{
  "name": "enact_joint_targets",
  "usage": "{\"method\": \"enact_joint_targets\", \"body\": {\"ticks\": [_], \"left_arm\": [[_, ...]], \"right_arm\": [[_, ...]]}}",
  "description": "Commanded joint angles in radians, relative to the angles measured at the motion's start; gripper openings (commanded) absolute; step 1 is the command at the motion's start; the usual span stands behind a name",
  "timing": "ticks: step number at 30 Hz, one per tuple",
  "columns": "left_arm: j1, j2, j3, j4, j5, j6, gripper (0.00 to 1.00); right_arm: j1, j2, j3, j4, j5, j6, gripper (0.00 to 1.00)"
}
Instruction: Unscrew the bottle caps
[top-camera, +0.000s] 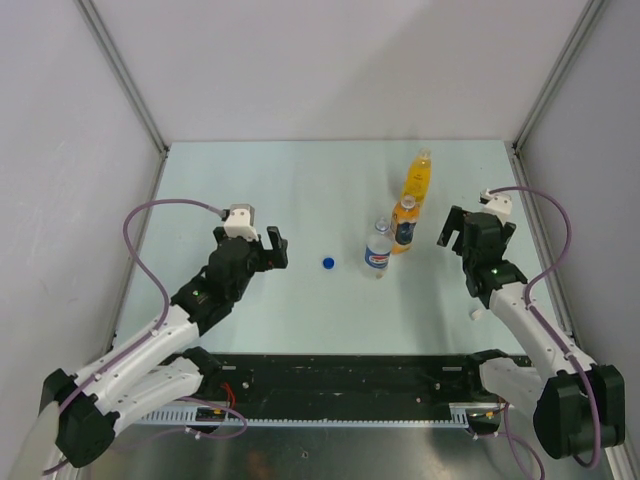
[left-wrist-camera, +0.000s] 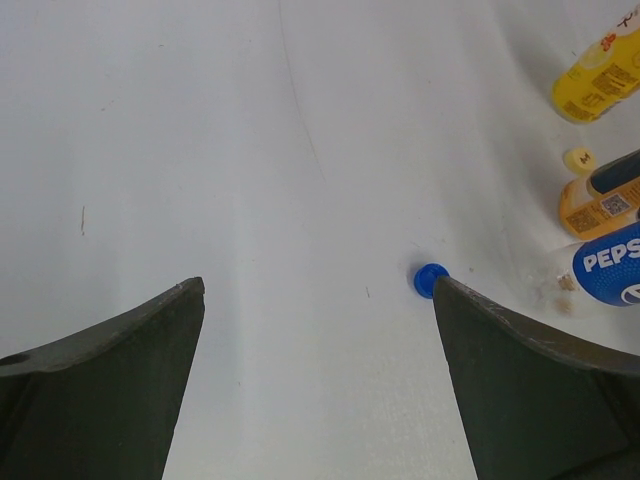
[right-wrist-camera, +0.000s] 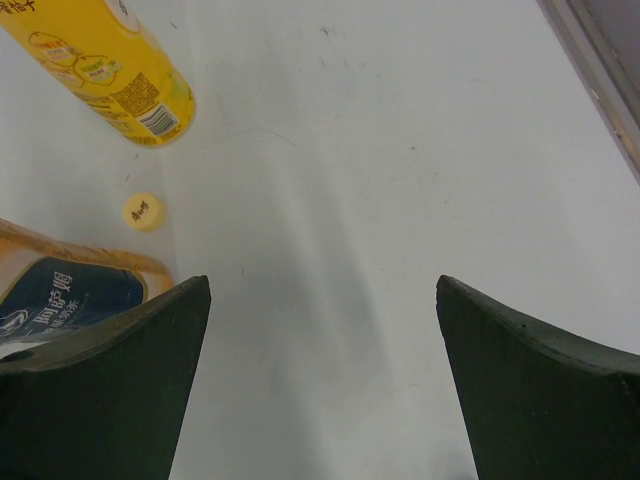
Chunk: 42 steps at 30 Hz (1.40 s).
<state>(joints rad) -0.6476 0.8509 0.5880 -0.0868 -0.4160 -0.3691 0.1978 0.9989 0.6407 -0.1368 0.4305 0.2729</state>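
Three bottles stand together right of the table's middle: a tall yellow-orange one (top-camera: 418, 178), a short orange one with a blue label (top-camera: 405, 225) and a clear blue-labelled water bottle (top-camera: 378, 250). A blue cap (top-camera: 328, 263) lies loose on the table left of the water bottle. It shows beside my left gripper's right fingertip (left-wrist-camera: 430, 280). A yellow cap (right-wrist-camera: 143, 211) lies on the table between the tall and short bottles. A small white round piece (top-camera: 477, 314), probably the white cap, lies by my right arm. My left gripper (top-camera: 270, 248) (left-wrist-camera: 318, 284) and right gripper (top-camera: 455, 228) (right-wrist-camera: 323, 282) are both open and hold nothing.
The white table (top-camera: 300, 190) is walled in by grey panels at the back and both sides. A metal rail (top-camera: 535, 230) runs along its right edge, close to the right arm. A black strip (top-camera: 340, 375) with the arm bases crosses the near edge.
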Motion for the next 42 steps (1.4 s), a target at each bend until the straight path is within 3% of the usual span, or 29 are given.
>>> {"method": "enact_joint_targets", "body": {"ticks": [1,25,42], "left_arm": [[0.001,0.011,0.009,0.018,-0.061,-0.027,0.99],[0.0,0.037,0.025,0.016,-0.168,-0.023,1.0],[0.001,-0.048,0.015,0.016,-0.169,0.003,1.0]], "right_arm": [[-0.008,0.015,-0.003,0.058,0.022,0.023,0.99],[-0.02,0.02,-0.003,0.089,-0.005,0.025,0.99],[-0.021,-0.028,-0.003,0.085,-0.028,0.025,0.99]]}}
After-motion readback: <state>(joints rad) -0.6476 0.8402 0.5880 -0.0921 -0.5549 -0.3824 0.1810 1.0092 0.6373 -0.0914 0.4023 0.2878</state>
